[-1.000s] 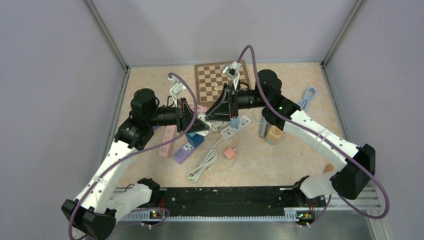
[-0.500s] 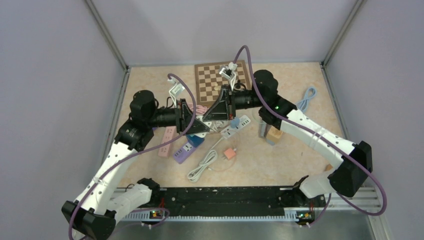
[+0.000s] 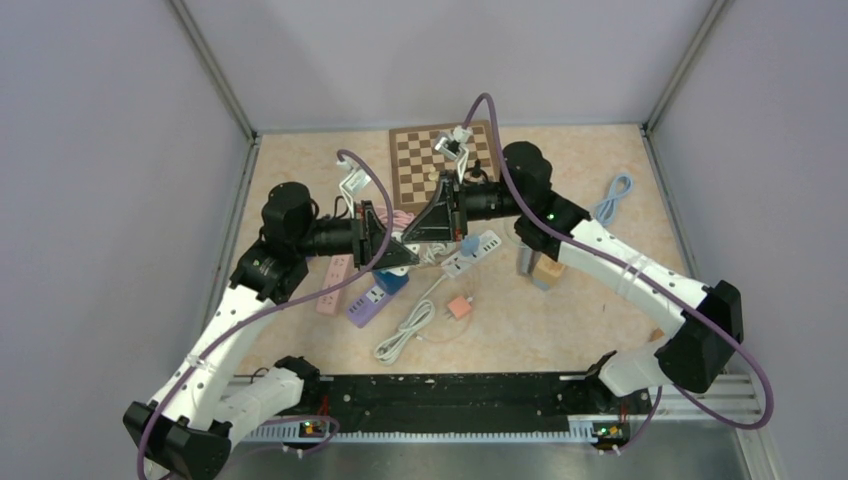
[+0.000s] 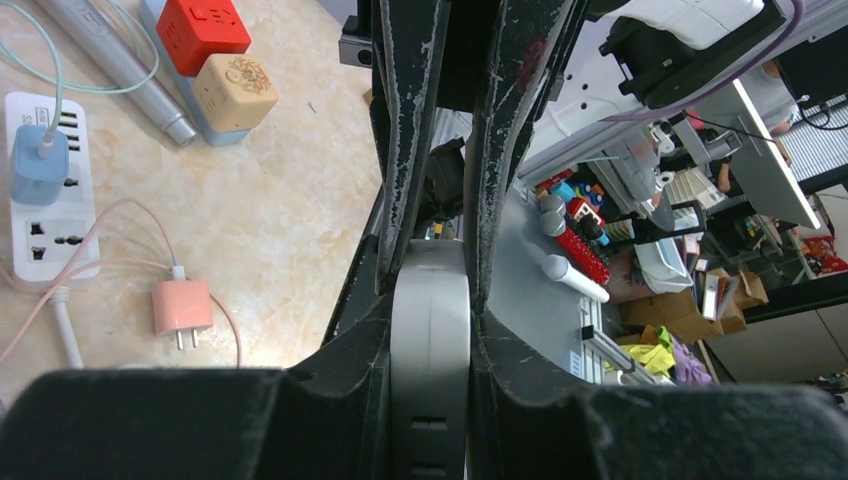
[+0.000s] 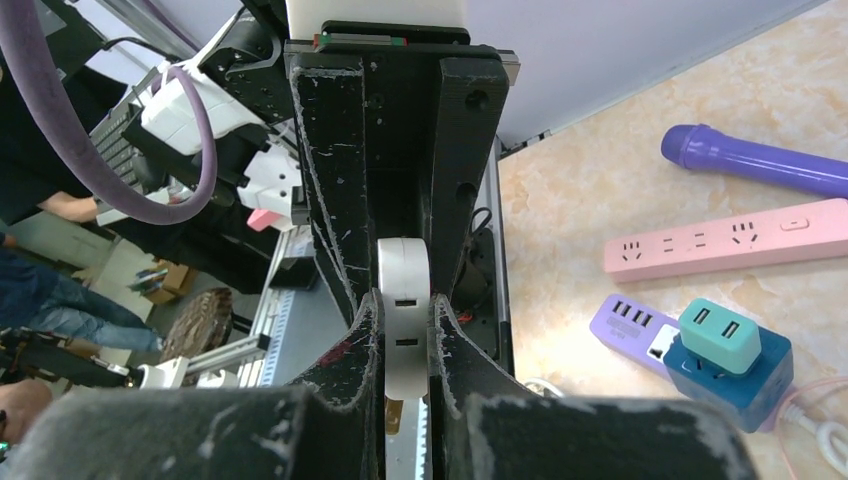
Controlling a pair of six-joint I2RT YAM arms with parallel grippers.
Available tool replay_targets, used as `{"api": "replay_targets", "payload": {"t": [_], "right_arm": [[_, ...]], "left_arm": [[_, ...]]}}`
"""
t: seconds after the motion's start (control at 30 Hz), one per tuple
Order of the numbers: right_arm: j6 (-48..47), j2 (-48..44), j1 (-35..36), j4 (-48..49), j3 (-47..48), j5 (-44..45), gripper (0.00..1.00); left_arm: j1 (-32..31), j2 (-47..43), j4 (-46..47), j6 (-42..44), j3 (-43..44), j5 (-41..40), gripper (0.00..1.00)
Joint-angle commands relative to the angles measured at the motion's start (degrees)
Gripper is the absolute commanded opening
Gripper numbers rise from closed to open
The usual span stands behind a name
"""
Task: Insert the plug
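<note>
My left gripper [image 3: 397, 250] and right gripper [image 3: 432, 226] meet tip to tip above the middle of the table. Both are shut on one white slotted piece [image 3: 408, 241], which looks like a small white power strip held off the table. In the left wrist view my gripper [image 4: 432, 240] clamps its grey-white edge [image 4: 430, 340]. In the right wrist view my gripper [image 5: 403, 230] clamps its white edge [image 5: 403, 300]. A loose pink plug [image 3: 459, 306] on a thin pink lead lies on the table; it also shows in the left wrist view [image 4: 183, 305].
Below the grippers lie a white power strip [image 3: 472, 250] with a blue adapter, a pink strip [image 3: 333, 283], a purple strip [image 3: 366, 305], a teal adapter on a blue cube [image 5: 722, 345] and a coiled white cable [image 3: 404, 336]. A chessboard [image 3: 415, 155] is behind; blocks [image 3: 545, 266] stand to the right.
The right arm has shifted a little to the left and closed on its end of the white piece. The left arm has barely moved.
</note>
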Motion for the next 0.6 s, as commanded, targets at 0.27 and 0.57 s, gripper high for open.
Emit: {"api": "replay_targets", "payload": {"t": [0.27,0.57], "right_arm": [[-4.3,0.1,0.5,-6.9,4.6,6.2,0.32],[-3.8,-4.3,-3.0,-8.0,1.0,19.0,0.96]], "left_arm": [[0.1,-0.4,-7.0,6.7,2.0,-8.3,0.0],[0.2,-4.3,-14.9,11.2,2.3,-32.0,0.0]]}}
